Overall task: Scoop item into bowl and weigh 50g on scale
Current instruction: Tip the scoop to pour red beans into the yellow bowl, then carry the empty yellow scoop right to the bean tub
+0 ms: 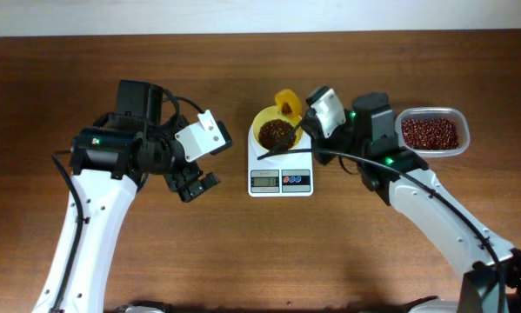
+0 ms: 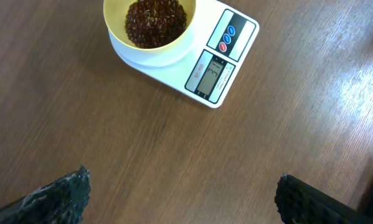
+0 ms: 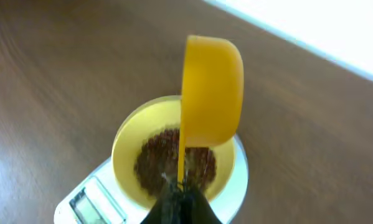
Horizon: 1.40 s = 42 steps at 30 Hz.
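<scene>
The pale-yellow bowl (image 1: 275,130) sits on the white scale (image 1: 280,181) and holds a heap of red-brown beans (image 1: 277,133). My right gripper (image 1: 305,130) is shut on the handle of a yellow scoop (image 1: 288,104), which is tipped on its side just above the bowl's far rim. The right wrist view shows the scoop (image 3: 211,92) tilted over the bowl (image 3: 127,146) and the beans (image 3: 161,158). My left gripper (image 1: 195,184) is open and empty, left of the scale. The left wrist view shows the bowl (image 2: 150,42), the scale (image 2: 217,68) and my left gripper (image 2: 183,199) over bare table.
A clear plastic tub (image 1: 431,132) with more beans stands at the right, behind my right arm. The table's far edge runs along the top of the overhead view.
</scene>
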Each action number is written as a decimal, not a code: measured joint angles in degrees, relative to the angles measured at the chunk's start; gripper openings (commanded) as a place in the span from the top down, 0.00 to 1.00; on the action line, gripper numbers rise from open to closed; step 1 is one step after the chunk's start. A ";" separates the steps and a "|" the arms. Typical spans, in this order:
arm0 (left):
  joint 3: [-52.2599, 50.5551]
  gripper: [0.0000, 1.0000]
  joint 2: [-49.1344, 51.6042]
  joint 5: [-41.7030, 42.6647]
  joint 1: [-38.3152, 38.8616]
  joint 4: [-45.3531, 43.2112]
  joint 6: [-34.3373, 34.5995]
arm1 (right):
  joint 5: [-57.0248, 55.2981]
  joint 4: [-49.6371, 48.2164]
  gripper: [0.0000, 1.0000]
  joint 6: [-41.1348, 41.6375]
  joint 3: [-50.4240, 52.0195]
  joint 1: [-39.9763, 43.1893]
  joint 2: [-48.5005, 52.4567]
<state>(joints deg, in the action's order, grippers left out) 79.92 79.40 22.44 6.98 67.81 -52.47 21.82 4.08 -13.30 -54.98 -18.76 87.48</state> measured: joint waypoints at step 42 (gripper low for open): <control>-0.11 0.01 0.00 0.00 0.00 0.02 -0.02 | -35.67 39.10 0.96 35.76 -0.07 11.54 -15.21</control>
<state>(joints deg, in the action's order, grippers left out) 79.81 79.40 22.44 6.98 67.83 -52.49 -13.85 43.18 22.46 -55.05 -7.22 72.27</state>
